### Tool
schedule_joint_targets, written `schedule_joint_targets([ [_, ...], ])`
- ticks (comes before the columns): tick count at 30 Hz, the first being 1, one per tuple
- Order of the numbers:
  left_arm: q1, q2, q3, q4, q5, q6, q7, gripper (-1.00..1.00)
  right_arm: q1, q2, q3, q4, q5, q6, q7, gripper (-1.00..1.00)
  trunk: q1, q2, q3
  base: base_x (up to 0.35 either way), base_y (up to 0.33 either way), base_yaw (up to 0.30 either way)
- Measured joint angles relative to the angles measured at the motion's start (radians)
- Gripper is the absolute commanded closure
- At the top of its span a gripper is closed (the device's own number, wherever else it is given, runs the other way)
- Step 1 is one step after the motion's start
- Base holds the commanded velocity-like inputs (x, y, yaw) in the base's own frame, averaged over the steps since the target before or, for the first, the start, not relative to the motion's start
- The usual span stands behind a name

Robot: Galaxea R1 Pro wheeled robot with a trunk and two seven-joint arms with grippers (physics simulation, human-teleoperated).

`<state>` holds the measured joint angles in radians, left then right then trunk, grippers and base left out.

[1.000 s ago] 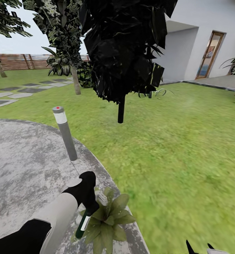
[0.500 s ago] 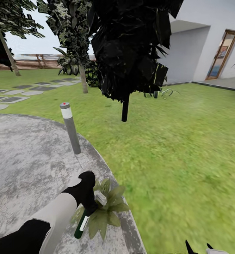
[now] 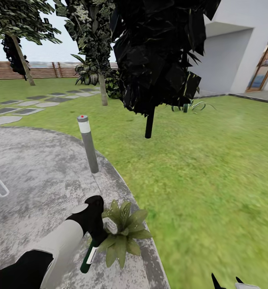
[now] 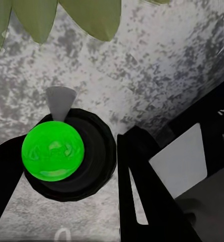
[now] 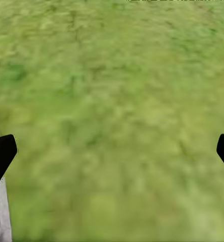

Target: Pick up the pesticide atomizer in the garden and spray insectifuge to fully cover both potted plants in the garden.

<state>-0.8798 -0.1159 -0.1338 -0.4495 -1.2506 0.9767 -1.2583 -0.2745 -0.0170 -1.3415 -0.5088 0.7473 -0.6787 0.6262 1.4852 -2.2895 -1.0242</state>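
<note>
Currently the left gripper (image 3: 98, 228) is clenched around the pesticide atomizer (image 3: 89, 253), bottle hanging tilted with its whitish head up against the potted plant (image 3: 123, 235) at the edge of the round patio (image 3: 33, 172). My read: this rosette is being sprayed. Best to keep the nozzle aimed into the leaves and sweep across the whole rosette, not just the near side. The left wrist view shows the bottle's round black end with a bright green ball on it, over grey paving. The right gripper (image 5: 112, 151) has its fingers spread, empty, over the lawn (image 3: 214, 168). A grey bollard (image 3: 88, 143) stands near, behind the plant; a dark-leaved tree (image 3: 158, 56) sits farther out. Nothing blocks the spray.
</note>
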Motion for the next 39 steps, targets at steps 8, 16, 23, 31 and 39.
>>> schedule_joint_targets([
  [8, 0.003, 0.002, 0.02, -0.001, 0.007, 0.005, 0.0, 1.0, 0.0, 0.0, 0.0, 0.0, 0.0, 0.0, 0.0, -1.0, 0.0, 0.0, 0.0, 0.0, 0.0, 0.258],
  [16, 0.004, 0.003, 0.134, 0.001, 0.005, 0.003, 0.012, 1.0, 0.0, 0.0, 0.0, 0.001, 0.0, 0.0, 0.0, -1.0, 0.0, 0.0, 0.0, 0.004, -0.004, 0.027],
  [23, 0.016, 0.0, 0.13, 0.001, 0.003, 0.003, 0.013, 1.0, 0.0, 0.0, 0.0, 0.001, 0.0, 0.0, 0.001, -1.0, 0.0, 0.0, 0.0, 0.021, -0.239, 0.0],
  [31, 0.073, 0.011, 0.131, 0.001, 0.0, 0.001, 0.02, 1.0, 0.0, 0.0, 0.0, 0.001, 0.0, 0.0, 0.0, -1.0, 0.0, 0.0, 0.0, 0.0, -0.218, 0.046],
  [39, 0.09, 0.065, 0.138, 0.001, 0.014, 0.005, 0.055, 1.0, 0.0, 0.0, 0.0, 0.001, 0.0, 0.0, 0.0, -1.0, 0.0, 0.0, 0.0, 0.0, -0.008, 0.25],
])
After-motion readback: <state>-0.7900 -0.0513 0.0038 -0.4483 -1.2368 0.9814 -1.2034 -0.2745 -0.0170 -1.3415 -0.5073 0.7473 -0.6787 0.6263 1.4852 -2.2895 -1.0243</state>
